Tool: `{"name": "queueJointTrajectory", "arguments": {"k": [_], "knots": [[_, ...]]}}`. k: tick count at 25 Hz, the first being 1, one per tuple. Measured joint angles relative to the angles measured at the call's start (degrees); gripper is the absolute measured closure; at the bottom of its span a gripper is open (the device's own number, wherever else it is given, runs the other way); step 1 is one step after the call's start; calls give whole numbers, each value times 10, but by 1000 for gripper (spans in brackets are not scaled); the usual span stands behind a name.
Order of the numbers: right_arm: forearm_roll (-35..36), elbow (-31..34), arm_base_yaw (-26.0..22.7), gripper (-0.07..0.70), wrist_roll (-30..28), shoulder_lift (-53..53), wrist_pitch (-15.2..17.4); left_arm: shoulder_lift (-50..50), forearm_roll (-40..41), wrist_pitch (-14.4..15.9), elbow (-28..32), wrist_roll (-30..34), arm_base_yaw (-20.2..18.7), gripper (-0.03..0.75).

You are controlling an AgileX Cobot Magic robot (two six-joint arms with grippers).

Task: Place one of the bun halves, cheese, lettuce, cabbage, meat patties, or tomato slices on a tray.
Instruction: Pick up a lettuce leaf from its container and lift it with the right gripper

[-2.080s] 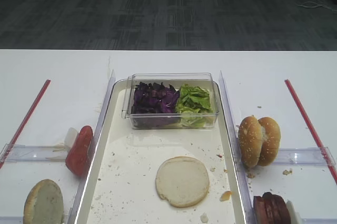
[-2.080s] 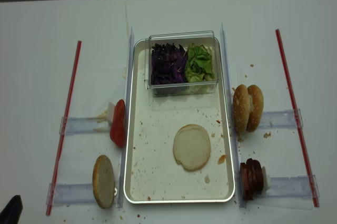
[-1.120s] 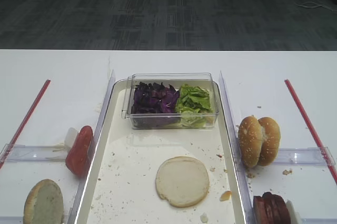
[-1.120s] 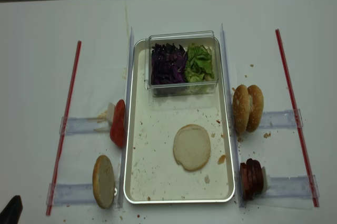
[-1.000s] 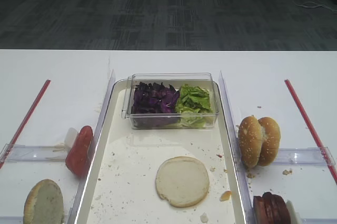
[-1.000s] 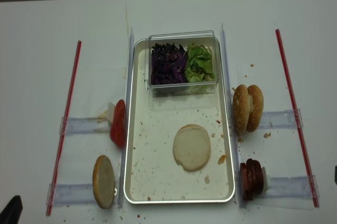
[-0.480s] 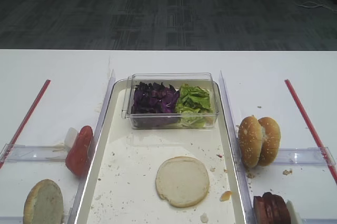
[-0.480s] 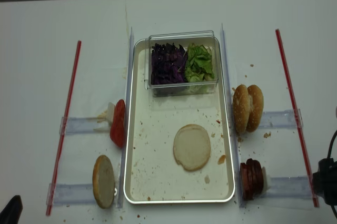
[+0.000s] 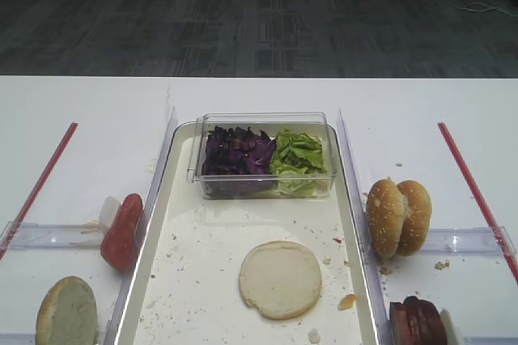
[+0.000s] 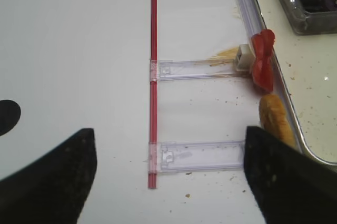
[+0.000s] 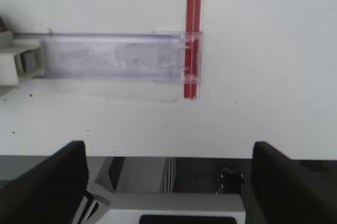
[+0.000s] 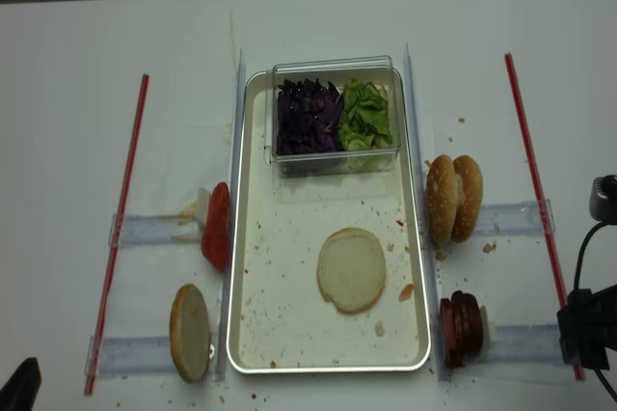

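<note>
one bun half (image 12: pixel 351 269) lies cut face up on the tray (image 12: pixel 253 334), with lettuce (image 12: pixel 365 115) and cabbage (image 12: pixel 308 118) in the clear box (image 12: pixel 335 68) at its far end. the right gripper (image 11: pixel 164 182) hangs jaws wide apart and empty over the table's near edge, at the right, near the meat patties (image 12: pixel 461 327). the left gripper (image 10: pixel 168 182) is spread open too, holding nothing. my worry: those patties stand on edge, packed together, so a grab could easily lift two or topple the stack.
</note>
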Motion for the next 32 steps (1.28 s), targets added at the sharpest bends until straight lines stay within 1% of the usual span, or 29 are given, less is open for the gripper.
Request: {"name": "queueJointTrajectory", "arguments": {"k": [5,10,13,17,23,32], "knots": [[-5,-2,0,-21,0,0,0,0,0,0,0,0,0,151],[-5,-25,0,-21,1,18,-7,0,0,0,0,0,0,151],[-6,-38,0,-21,-3,48,-17,0,0,0,0,0,0,151],[-10,-68,0,-21,-3,101,-40,0,0,0,0,0,0,151],[-15,-144,0,-22,-6,198,-59,0,0,0,0,0,0,153],[-16,-319,0,-21,-6,364,-65,0,0,0,0,0,0,153]]}}
